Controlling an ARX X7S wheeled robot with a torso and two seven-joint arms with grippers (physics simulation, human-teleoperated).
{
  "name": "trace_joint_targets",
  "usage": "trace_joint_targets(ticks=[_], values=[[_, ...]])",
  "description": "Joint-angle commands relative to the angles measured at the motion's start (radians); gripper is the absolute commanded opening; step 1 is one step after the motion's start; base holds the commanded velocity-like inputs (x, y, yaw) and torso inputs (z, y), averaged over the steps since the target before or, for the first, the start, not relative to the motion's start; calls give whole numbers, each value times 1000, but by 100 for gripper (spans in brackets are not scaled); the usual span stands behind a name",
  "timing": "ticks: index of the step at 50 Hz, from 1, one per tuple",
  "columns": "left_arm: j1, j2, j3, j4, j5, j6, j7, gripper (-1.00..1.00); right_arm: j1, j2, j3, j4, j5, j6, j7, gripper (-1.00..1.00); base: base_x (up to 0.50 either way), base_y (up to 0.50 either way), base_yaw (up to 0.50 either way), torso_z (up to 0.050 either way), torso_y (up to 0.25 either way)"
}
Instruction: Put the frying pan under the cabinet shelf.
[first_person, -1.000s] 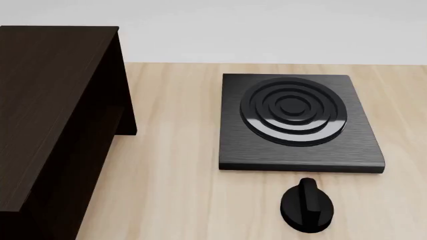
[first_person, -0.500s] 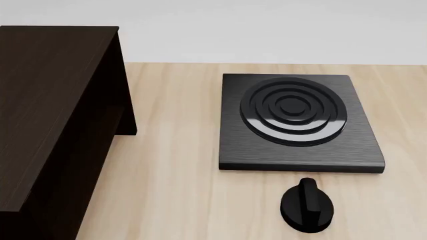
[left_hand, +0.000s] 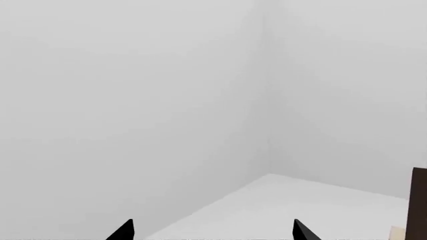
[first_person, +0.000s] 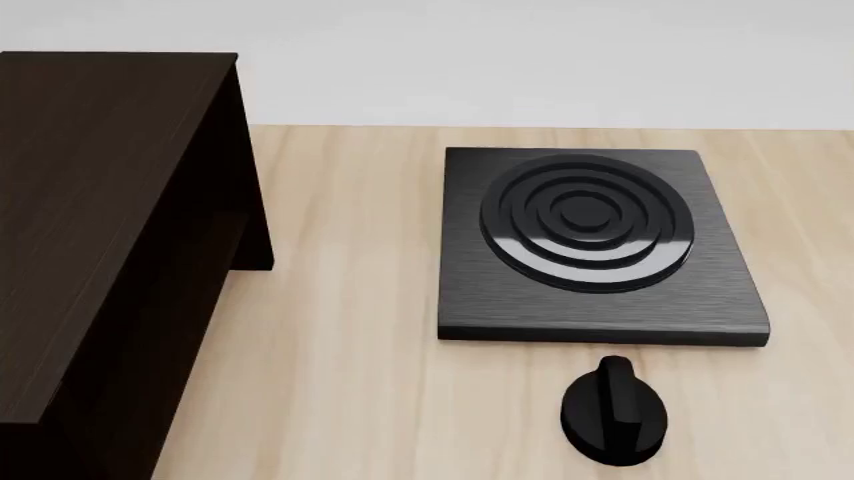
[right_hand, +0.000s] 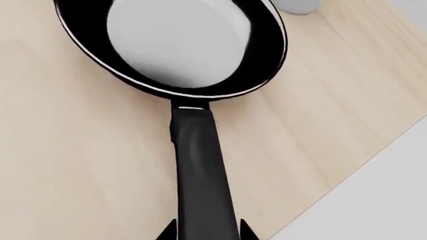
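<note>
Pale wooden surface (right_hand: 80, 165) only in the right wrist view carries the frying pan (right_hand: 173, 45): its handle runs between the right gripper (right_hand: 203, 231) jaws, contact unclear. Left gripper (left_hand: 213, 231), jaws spread, faces blank wall. Head and left wrist views show the cabinet shelf; head view alone shows the stove plate (first_person: 594, 245).

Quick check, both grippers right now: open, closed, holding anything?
Left gripper: open, tips spread wide with nothing between them, facing a blank wall.
Right gripper: tips flank the frying pan handle; whether it is clamped cannot be told.

Bright, even, sharp renders; shadows seemingly faint.
</note>
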Motion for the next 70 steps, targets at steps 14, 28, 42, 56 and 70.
trace_joint_targets(ticks=[14, 28, 42, 56, 70], values=[[21, 4, -23, 21, -16, -4, 3, 100, -6, 5, 118, -203, 51, 21, 27, -100, 0, 0, 0, 0, 0], [23, 5, -34, 39, -33, -15, 0, 100, -19, 27, 252, -391, 142, 98, 81, -100, 0, 0, 0, 0, 1], [24, 9, -35, 39, -38, -7, 1, 100, 6, 58, 360, -515, 258, 176, 138, -100, 0, 0, 0, 0, 1], [26, 11, -31, 44, -41, -8, -4, 100, 200, 154, 227, -582, 396, 205, 274, -100, 0, 0, 1, 0, 1], [32, 9, -47, 61, -54, -25, -13, 100, 495, 210, -151, -563, 417, 169, 351, -100, 0, 0, 0, 0, 1]])
